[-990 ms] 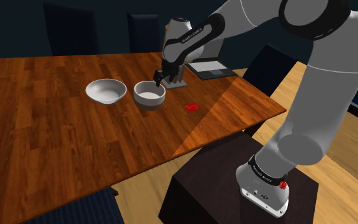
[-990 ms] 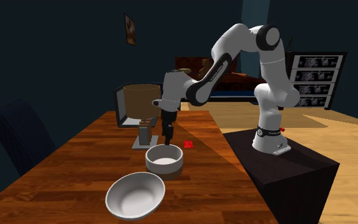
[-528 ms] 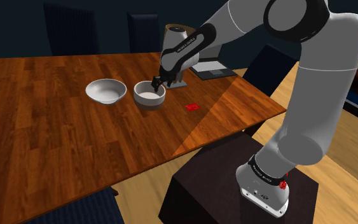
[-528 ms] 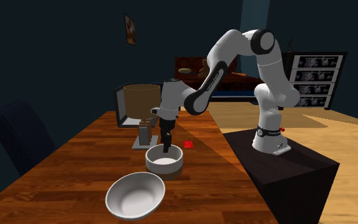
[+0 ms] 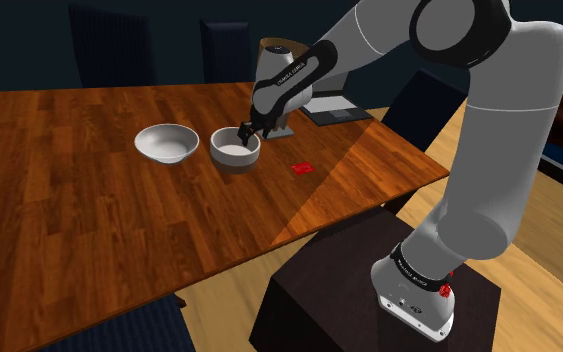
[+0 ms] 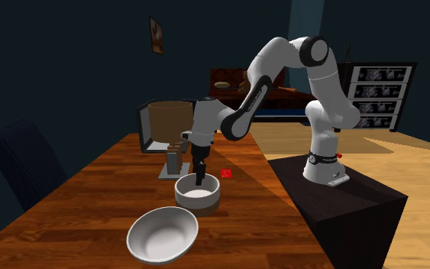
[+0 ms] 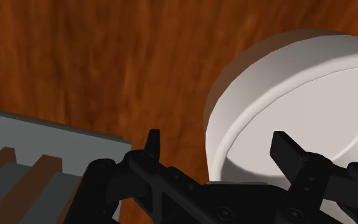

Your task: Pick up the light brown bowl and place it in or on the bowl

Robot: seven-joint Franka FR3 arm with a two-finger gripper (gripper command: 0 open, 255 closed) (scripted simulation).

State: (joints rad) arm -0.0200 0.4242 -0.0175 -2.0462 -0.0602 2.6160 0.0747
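Two bowls sit on the wooden table (image 5: 89,210), and neither has been lifted. The task looks to be at its grasping step, with the lift, the carry and the set-down all left to do. The straight-walled bowl (image 5: 235,150), pale inside with a faintly brown outer wall, is the one to be picked up, and it stands directly under the pincer (image 5: 244,130). The wide white bowl (image 5: 166,142), the likely target, rests just beyond it, on the side away from the pincer. The black pincer is open and lowered over the straight-walled bowl's rim. One finger (image 7: 153,143) hangs outside the wall above bare table, the other inside the bowl. Neither appears to press the wall, so nothing is gripped yet.
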